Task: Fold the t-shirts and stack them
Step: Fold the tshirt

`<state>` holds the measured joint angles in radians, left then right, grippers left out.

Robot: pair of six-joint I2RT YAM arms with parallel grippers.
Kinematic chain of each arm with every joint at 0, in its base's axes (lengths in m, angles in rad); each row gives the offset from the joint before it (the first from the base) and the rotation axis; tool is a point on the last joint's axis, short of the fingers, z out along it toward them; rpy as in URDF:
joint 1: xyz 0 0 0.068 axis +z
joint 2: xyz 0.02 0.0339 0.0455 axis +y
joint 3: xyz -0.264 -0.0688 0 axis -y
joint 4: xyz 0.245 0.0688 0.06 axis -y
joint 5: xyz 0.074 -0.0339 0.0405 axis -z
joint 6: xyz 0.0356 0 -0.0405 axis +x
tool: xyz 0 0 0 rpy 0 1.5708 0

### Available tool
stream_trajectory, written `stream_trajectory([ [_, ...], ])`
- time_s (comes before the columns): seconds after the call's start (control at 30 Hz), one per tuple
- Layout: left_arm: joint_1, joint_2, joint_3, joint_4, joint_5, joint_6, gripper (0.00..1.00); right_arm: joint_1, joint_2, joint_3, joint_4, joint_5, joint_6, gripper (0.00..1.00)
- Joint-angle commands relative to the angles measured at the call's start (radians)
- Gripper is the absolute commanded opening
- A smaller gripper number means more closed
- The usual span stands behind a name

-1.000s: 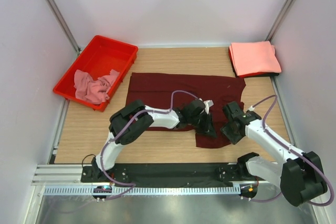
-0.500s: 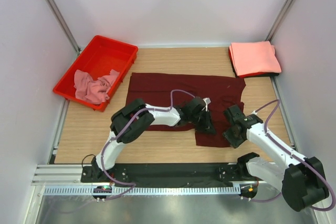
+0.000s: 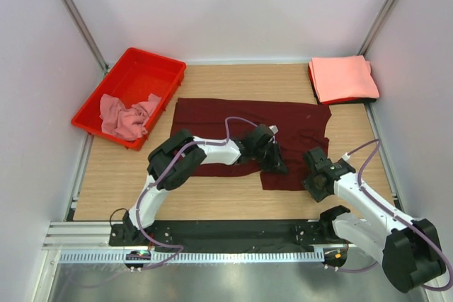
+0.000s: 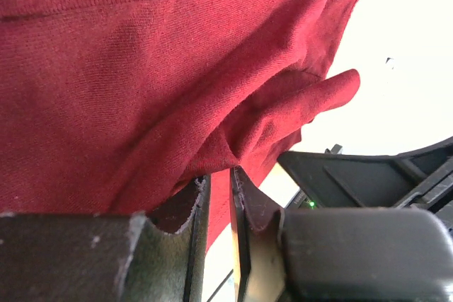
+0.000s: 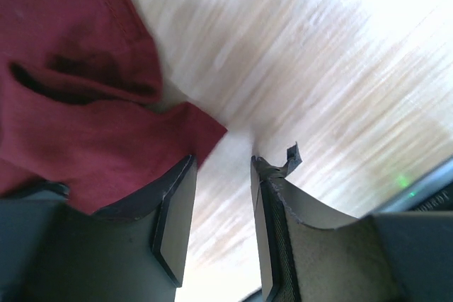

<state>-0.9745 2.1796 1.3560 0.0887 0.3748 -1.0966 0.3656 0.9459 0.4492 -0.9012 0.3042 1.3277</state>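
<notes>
One red tray point(image 3: 145, 72) holds a pink t-shirt point(image 3: 126, 117).

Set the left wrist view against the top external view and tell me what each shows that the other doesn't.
Left wrist only: the left gripper seen close, pinching a bunched fold of the maroon t-shirt. Top external only: the red tray holding a crumpled pink t-shirt, the folded salmon t-shirt at the far right corner, and the wooden table. Both: the maroon t-shirt and the left gripper on it.
</notes>
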Motion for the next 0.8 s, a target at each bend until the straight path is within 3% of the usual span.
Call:
stream_trajectory([
  [0.0, 0.007, 0.006, 0.015, -0.033, -0.020, 0.001, 0.18, 0.004, -0.036, -0.010, 0.056, 0.088, 0.056, 0.44],
  [0.27, 0.007, 0.009, 0.014, -0.033, -0.014, -0.002, 0.18, 0.007, -0.024, -0.003, 0.059, 0.144, 0.084, 0.46],
  [0.5, 0.007, -0.001, 0.006, -0.029, -0.011, -0.014, 0.18, 0.006, 0.079, 0.040, 0.021, 0.164, 0.106, 0.46],
  [0.63, 0.007, -0.017, -0.015, -0.003, -0.010, -0.025, 0.18, 0.004, 0.080, 0.043, 0.019, 0.190, 0.131, 0.41],
  [0.77, 0.007, -0.024, -0.026, 0.008, -0.010, -0.029, 0.18, 0.006, 0.088, 0.046, 0.021, 0.213, 0.137, 0.25],
])
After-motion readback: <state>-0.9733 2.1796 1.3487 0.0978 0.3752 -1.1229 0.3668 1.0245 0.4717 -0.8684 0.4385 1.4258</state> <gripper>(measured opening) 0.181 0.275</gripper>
